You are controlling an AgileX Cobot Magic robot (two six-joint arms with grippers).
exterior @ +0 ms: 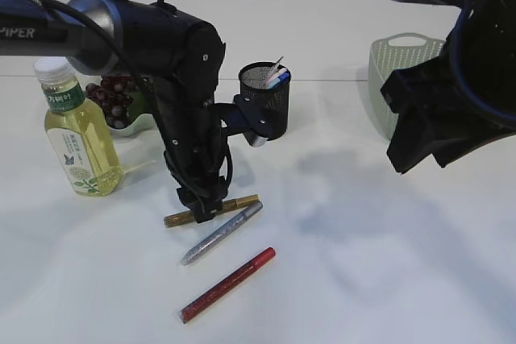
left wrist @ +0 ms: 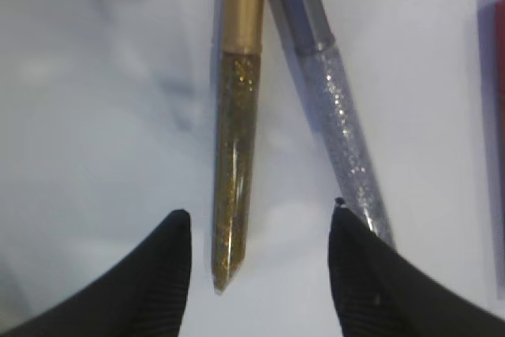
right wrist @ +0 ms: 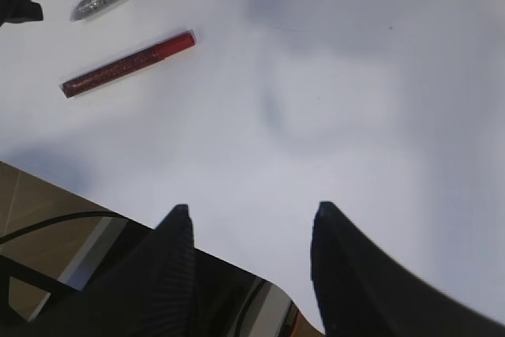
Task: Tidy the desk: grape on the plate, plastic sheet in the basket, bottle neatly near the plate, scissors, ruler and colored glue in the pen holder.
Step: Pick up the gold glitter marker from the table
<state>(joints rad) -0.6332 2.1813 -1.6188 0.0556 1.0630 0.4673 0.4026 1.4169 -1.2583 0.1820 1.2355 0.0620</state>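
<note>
Jaws of the left gripper (left wrist: 259, 262) stood apart, low over the white table (exterior: 387, 239), with the tip of the gold glitter glue pen (left wrist: 235, 147) lying between the 2 black fingers (left wrist: 162, 274) and not pinched by either. Just beside it, the silver glitter glue pen (left wrist: 339, 132) ran at a slant, its grey cap crossing close to the gold cap, and its lower end passed under the right-hand finger in the left wrist view. A red glitter glue pen (exterior: 228, 283) lay on the table a little nearer the camera in the exterior view, apart from the other 2.

Behind the left arm stood the black mesh pen holder (exterior: 266, 98), upright, with a few items already poking out of its top. Farther left, the bottle (exterior: 76, 130) of yellow drink stood upright, and the grapes (exterior: 114, 98) sat behind it on the pale plate (exterior: 143, 124).

At the right, the right gripper (right wrist: 248, 254) hung above bare table with its jaws parted and nothing between them. The pale green basket (exterior: 395, 78) stood at the table's far right, partly hidden by the right arm.
</note>
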